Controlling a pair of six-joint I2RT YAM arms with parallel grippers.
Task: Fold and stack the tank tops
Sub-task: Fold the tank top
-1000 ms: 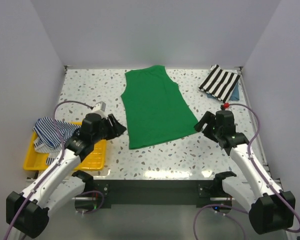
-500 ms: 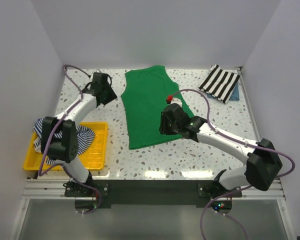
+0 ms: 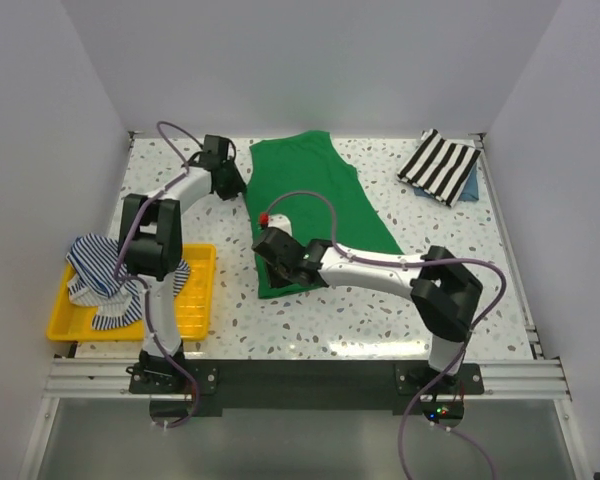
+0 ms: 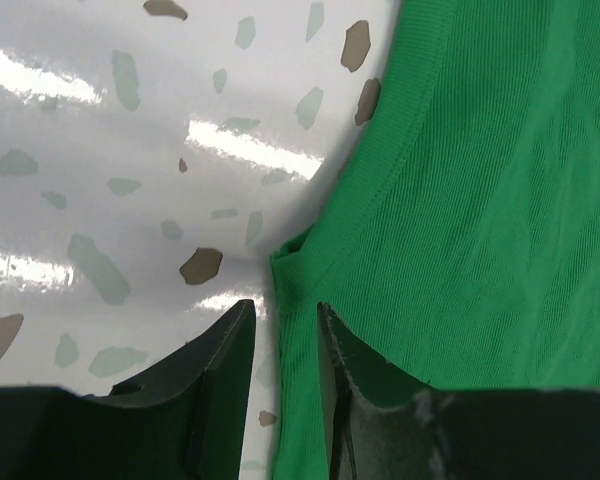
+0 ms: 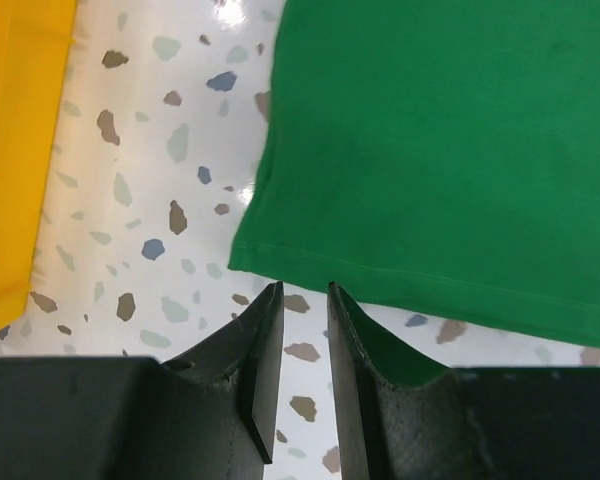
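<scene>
My left tool (image 4: 283, 308) stood astride the armhole edge of the green tank top (image 3: 315, 210), which lay spread flat mid-counter. My right tool (image 5: 298, 290) hovered just short of its near hem corner on the same side, placed, I judged, to lift that side and fold it across. Both tools were narrowly parted, the right one empty; whether the left pinched cloth I could not tell. The striped tank top (image 3: 100, 268) lay heaped in the yellow tray (image 3: 195, 305), and the glossy speckled counter (image 3: 430, 285) sat boxed by plain pale walls.
</scene>
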